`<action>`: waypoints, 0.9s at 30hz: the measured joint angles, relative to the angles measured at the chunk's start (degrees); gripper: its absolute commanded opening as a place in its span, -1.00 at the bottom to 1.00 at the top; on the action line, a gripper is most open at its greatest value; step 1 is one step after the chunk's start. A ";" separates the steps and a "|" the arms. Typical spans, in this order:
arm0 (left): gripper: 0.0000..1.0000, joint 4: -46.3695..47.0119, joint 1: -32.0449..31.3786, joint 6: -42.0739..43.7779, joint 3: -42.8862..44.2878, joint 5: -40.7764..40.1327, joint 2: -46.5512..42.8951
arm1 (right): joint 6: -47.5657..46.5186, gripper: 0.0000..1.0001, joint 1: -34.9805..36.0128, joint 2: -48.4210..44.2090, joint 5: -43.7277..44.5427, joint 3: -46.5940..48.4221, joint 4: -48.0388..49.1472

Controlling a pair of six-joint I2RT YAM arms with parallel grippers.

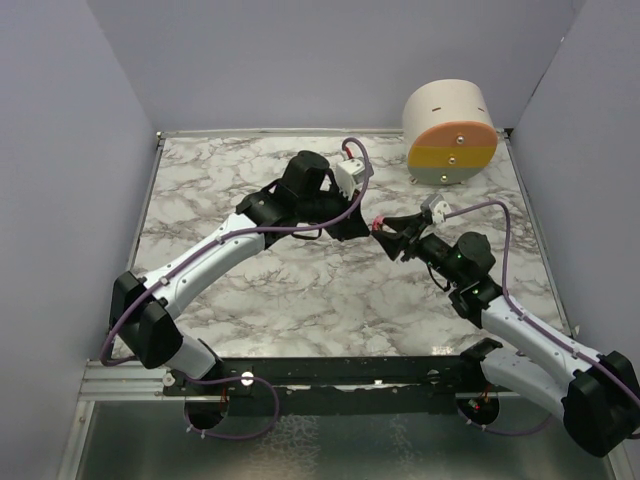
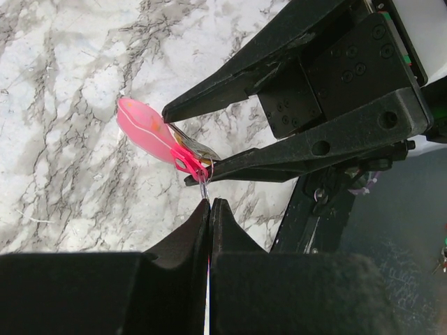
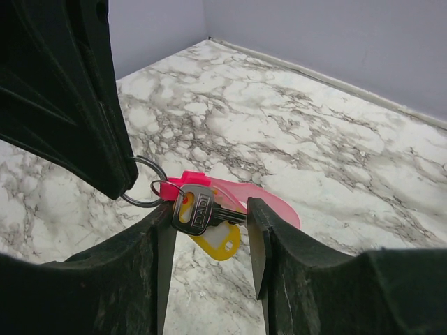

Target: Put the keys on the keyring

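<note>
Over the middle of the table (image 1: 300, 300), a touch toward the far right corner, the two grippers meet nose to nose, up off the marble.

Left gripper (image 2: 209, 204): fingers pressed flat together, and pinched right at the tips is the thin wire of the keyring (image 3: 140, 205). That is a firm clamp on the ring.

Off the ring, toward the other arm, come the keys. The pink tag (image 2: 143, 129), long and leaf-shaped, juts out away from the left gripper, its pink clip sitting right at the ring. From the right wrist view, a silver key (image 3: 195, 209) lies across the top with its blade pointing away from the ring. A yellow key head (image 3: 218, 246) peeks out just beneath it.

Right gripper (image 3: 209, 227): fingers spread apart, one on each side of the bunch, with the silver key sitting in the gap between them. Does either finger touch the metal? Hard to call from here. The key's ends come right up to the inner faces, but it doesn't read as a squeeze.

Back at the far right corner of the table the big cylinder (image 1: 450, 135) lies on its side. Its cream, orange, yellow and grey face is turned this way, well apart from the action.
</note>
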 measured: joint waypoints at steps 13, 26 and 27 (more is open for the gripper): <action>-1.00 -4.20 -1.09 -0.35 0.00 2.80 3.58 | -0.09 -0.08 -0.26 -0.13 2.12 -0.15 -0.13; -1.00 -7.23 -1.11 0.09 2.21 2.99 4.63 | 0.44 -0.07 -0.26 -0.26 7.96 -0.15 -0.87; -1.00 -7.56 -1.11 0.15 2.32 2.99 4.66 | 0.52 -0.07 -0.26 -0.26 8.87 -0.15 -0.92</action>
